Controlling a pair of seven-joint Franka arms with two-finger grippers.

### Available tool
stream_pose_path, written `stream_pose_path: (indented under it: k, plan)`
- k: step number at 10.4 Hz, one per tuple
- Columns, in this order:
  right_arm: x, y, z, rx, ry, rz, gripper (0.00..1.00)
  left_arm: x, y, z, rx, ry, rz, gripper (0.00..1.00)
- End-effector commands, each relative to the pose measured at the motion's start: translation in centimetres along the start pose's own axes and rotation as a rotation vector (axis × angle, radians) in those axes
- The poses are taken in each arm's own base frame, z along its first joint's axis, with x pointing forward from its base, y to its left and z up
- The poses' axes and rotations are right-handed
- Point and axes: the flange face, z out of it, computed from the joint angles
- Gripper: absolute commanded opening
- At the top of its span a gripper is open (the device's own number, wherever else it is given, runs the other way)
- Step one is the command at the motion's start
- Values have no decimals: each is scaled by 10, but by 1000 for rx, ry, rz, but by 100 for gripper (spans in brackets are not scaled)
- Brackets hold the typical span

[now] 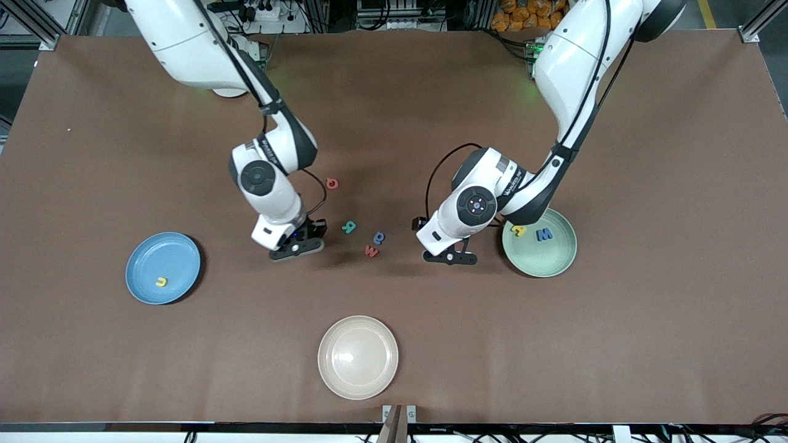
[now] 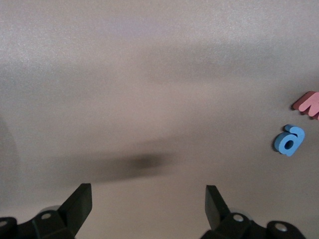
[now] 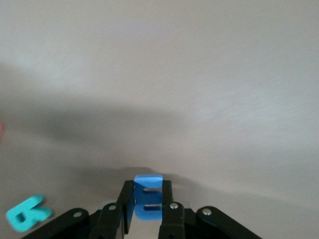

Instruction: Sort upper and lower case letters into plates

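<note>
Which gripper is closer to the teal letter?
Right. The right gripper, shut on a blue letter, is just beside the teal letter; the open left gripper is farther off, by the green plate.

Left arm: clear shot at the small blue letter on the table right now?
Probably yes. The left end effector is open and empty, low over bare table, and the blue letter lies just beside it toward the right arm's end, next to the red letter, with nothing between them.
</note>
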Motion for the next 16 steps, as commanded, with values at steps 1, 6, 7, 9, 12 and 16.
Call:
stream_pose_path:
  k: [1,6,7,9,12,16]
  plan:
    - [11,63,-22,-53,14,56,0,1,15,14,-40,35,-12,100]
    - [4,243,-33,-199,-55,-191,0,-42,100,50,-117,96,-394,100]
    - [0,267,-36,-205,-65,-232,0,-49,106,54,-121,83,-512,100]
    - [-11,302,-37,-203,-92,-275,3,-52,135,57,-157,81,-765,100]
    - [-22,326,-30,-196,-114,-273,100,-40,156,62,-211,72,-1047,100]
    - [-24,323,-27,-187,-135,-275,100,-20,164,44,-391,-26,-1330,100]
